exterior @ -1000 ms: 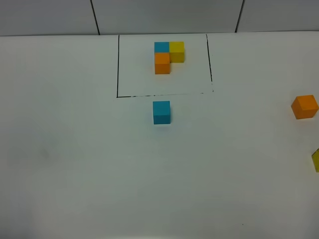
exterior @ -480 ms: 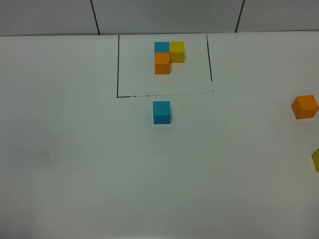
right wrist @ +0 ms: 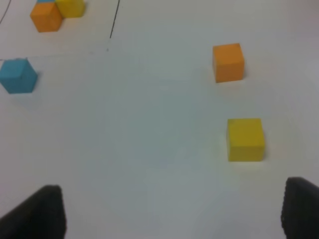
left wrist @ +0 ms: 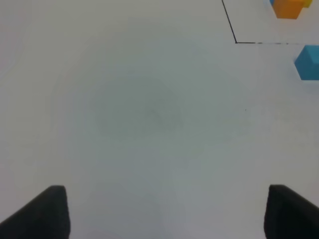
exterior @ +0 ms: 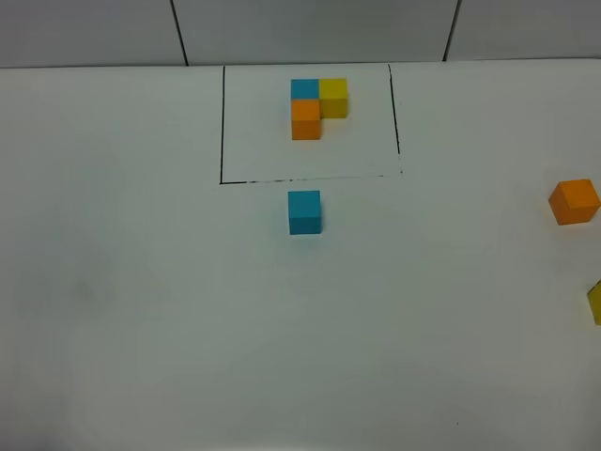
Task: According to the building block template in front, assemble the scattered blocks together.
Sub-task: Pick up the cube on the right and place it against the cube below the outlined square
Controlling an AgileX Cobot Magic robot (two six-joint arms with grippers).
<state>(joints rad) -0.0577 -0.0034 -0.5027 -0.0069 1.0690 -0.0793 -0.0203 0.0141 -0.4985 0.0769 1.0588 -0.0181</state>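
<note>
No change from a second ago: the overhead view is identical, no cube has shifted, and neither arm shows in it. Template cluster [exterior: 315, 108] sits upper centre of the overhead frame, inside the black outline [exterior: 223, 122]. It's an L: blue at the top left, yellow touching it on the right, orange touching the blue from below. Loose blue cube [exterior: 304, 211] is at centre, just below the outline's lower line and not touching it. Loose orange cube [exterior: 574, 201] is at the right edge, mid-height. Loose yellow cube [exterior: 595, 303] is below it, cut off by the frame edge. Those two are near each other but apart, and well away from the blue. All sit on the white table [exterior: 141, 310]. Left tool [left wrist: 167, 211] is released, fingertips wide, only bare table between them. Right tool [right wrist: 172, 211] is also released with nothing gripped; the yellow cube lies ahead of it, the orange one beyond.
</note>
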